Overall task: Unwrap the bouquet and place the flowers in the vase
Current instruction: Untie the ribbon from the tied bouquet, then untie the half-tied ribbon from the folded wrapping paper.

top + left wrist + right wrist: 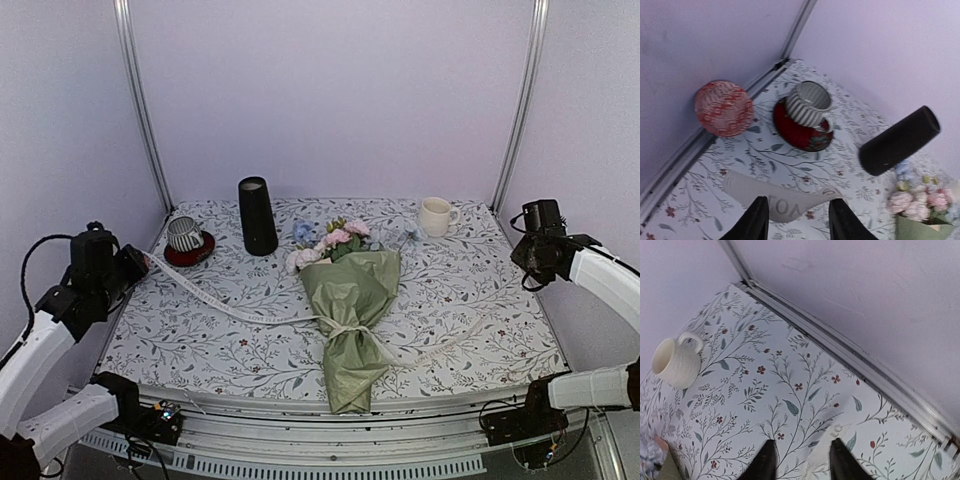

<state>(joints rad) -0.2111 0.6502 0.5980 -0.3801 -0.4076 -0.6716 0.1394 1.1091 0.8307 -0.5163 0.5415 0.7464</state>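
The bouquet (350,300) lies on the table's middle in sage-green paper, flowers (335,240) pointing to the back. Cream ribbon (215,300) circles its neck and trails left to my left gripper (135,265). In the left wrist view that gripper (799,220) is open, the ribbon's printed end (780,200) lying loose between its fingers. A second tail runs right. My right gripper (801,460) is open above the cloth, the ribbon tip (822,455) beside its right finger. The black vase (257,216) stands upright at the back left.
A striped grey cup (810,104) sits on a red saucer (800,134) near the left wall, with a red patterned disc (723,108) beside it. A cream mug (436,216) stands at the back right. Frame posts and walls close in both sides.
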